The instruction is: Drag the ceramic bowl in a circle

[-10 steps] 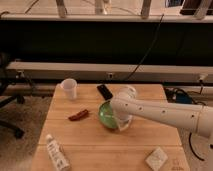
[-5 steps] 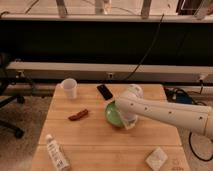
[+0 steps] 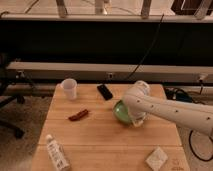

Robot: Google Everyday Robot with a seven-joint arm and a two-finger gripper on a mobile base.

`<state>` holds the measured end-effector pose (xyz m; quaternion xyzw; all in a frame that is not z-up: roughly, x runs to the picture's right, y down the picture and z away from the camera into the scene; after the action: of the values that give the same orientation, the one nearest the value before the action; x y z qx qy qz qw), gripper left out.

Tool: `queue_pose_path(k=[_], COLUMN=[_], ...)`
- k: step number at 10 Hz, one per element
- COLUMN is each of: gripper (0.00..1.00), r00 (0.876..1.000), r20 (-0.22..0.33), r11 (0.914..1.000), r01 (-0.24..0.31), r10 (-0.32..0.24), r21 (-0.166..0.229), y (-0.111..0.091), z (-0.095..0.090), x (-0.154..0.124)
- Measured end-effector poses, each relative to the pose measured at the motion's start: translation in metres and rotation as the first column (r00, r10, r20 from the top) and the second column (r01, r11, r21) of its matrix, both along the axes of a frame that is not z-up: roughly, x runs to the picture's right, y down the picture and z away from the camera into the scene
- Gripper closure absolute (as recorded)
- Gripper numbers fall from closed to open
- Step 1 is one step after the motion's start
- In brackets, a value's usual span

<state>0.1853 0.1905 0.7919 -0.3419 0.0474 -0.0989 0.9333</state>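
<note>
The end effector (image 3: 136, 120) is down on the right side of the ceramic bowl (image 3: 120, 111), covering that edge; it's shut, but can't tell whether it's gripping. The bowl sits on the wooden counter (image 3: 100, 137), with a white mug (image 3: 69, 88) off to its upper left, a black phone (image 3: 104, 91) just behind it and a reddish strip (image 3: 78, 115) to its left. Behind the bowl, past the counter's back edge, there's a dark wall with a pale rail (image 3: 75, 71).

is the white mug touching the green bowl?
No. The white mug stands apart at the table's far left, while the ceramic bowl sits right of centre under the gripper, with bare wood between them.
</note>
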Motion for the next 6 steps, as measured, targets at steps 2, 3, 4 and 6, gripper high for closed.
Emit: queue_pose_path(k=[2, 3, 4, 6], gripper=[1.0, 1.0, 1.0, 1.0], r00=[1.0, 0.999, 0.999, 0.999], r20=[-0.03, -0.039, -0.042, -0.026], r11=[1.0, 0.9999, 0.9999, 0.9997], r01=[0.006, 0.009, 0.009, 0.022], r10=[-0.007, -0.009, -0.01, -0.022], r21=[-0.005, -0.008, -0.011, -0.014], y=[-0.012, -0.017, -0.021, -0.031], z=[0.007, 0.012, 0.016, 0.027], x=[0.021, 0.028, 0.032, 0.03])
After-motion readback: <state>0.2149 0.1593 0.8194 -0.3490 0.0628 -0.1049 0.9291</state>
